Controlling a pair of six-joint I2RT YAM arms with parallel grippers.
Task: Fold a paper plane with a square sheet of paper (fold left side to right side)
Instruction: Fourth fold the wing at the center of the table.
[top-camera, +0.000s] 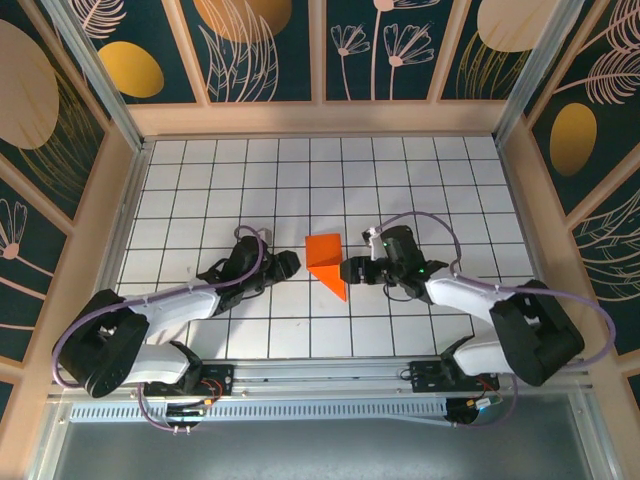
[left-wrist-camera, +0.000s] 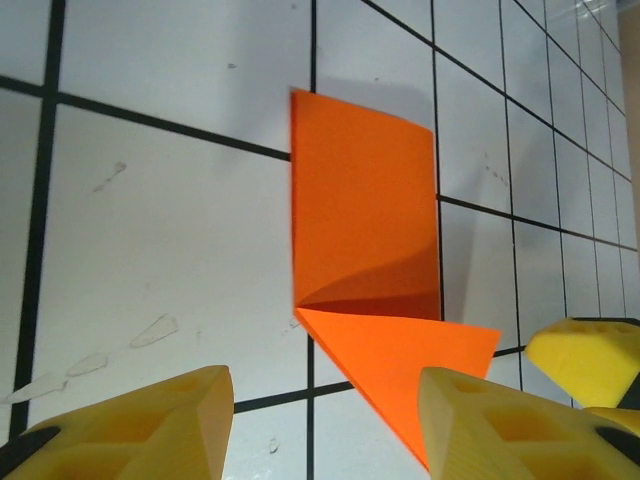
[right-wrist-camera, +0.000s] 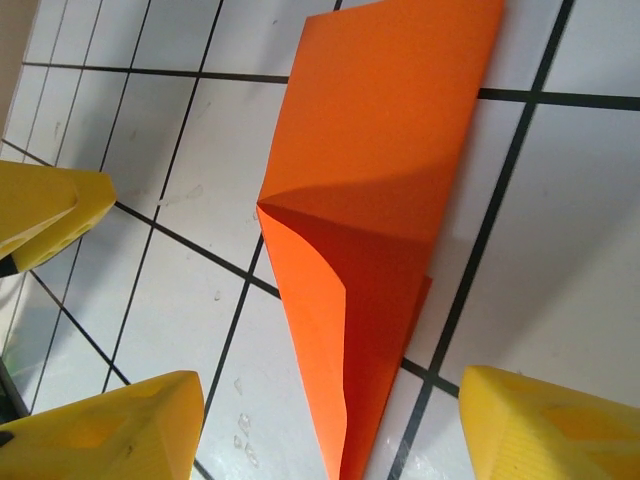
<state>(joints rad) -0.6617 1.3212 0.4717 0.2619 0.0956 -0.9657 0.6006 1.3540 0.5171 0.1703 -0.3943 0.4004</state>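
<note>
Surface (top-camera: 200, 180) with a black grid carries everything. The left arm (top-camera: 170, 305) and right arm (top-camera: 470, 295) reach in from either side of the orange paper (top-camera: 325, 258), probably so each can work one edge of a fold. The paper lies on the surface between them, partly folded, with a blunt end away from the arm bases and a turned-in flap forming a point. Its long axis runs far to near, and the point aims at the bases, slightly right. The left pincer (top-camera: 290, 265), just left of the paper, and the right pincer (top-camera: 351, 270), at its right edge, both stand with fingers apart, holding nothing.
</note>
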